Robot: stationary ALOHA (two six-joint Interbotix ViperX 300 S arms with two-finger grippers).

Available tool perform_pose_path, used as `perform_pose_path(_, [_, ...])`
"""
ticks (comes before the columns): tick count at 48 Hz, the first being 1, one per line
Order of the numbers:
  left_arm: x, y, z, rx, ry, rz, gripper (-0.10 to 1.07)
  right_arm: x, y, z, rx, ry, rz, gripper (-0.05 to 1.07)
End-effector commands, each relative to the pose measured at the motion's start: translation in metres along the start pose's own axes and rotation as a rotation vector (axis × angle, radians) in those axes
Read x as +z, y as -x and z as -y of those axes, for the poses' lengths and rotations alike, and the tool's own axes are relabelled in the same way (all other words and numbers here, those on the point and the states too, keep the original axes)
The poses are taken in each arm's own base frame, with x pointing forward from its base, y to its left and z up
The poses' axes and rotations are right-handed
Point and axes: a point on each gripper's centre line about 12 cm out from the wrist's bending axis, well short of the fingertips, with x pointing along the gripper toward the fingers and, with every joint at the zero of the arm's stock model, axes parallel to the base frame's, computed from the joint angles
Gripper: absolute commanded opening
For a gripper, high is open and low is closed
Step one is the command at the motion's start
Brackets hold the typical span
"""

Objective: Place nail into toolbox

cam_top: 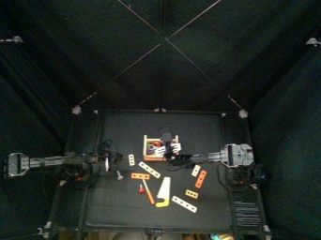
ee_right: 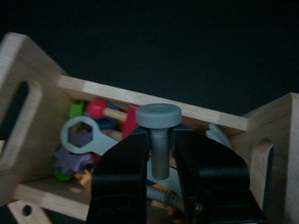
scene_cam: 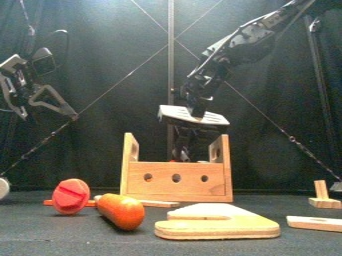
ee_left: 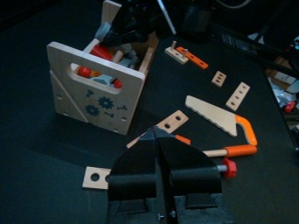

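Note:
The toolbox (scene_cam: 177, 176) is a pale wooden open-topped box with round holes in its side, standing mid-table (cam_top: 158, 148). Coloured parts lie inside it (ee_right: 87, 140). My right gripper (ee_right: 158, 162) hangs just above the box's open top (scene_cam: 195, 118), shut on the grey nail (ee_right: 158, 131). The nail stands upright between the jaws with its round head up. My left gripper (ee_left: 160, 138) is shut and empty, held above the table to the left of the toolbox (ee_left: 100, 83). The left arm (cam_top: 44, 165) stays on the left side.
A toy saw (ee_left: 222, 122) with an orange handle and flat holed wooden strips (cam_top: 185, 202) lie on the table in front of the box. An orange-tipped tool (scene_cam: 118, 210), a red part (scene_cam: 71, 192) and wooden slabs (scene_cam: 214, 222) sit near the front edge.

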Motion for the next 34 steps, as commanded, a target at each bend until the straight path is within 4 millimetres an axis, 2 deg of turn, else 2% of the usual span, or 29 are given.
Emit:
perform_pose_path(1, [0.005,-0.001,0.001,-0.003,0.001,0.013,0.29,0.003,0.005,0.003,0.01,-0.025,-0.014,0.54])
perform_pose_path(9, [0.004,-0.001,0.0,0.003,0.017,0.012,0.29,-0.002,0.007,0.006,0.008,-0.022,-0.028,0.72])
perform_pose_path(18, [0.004,-0.001,0.0,0.004,0.03,0.016,0.29,0.004,0.014,0.002,0.034,-0.025,-0.011,0.86])
perform_pose_path(34, [0.004,-0.001,0.0,0.004,0.03,0.016,0.29,0.012,0.039,-0.013,0.103,-0.019,0.026,0.88])
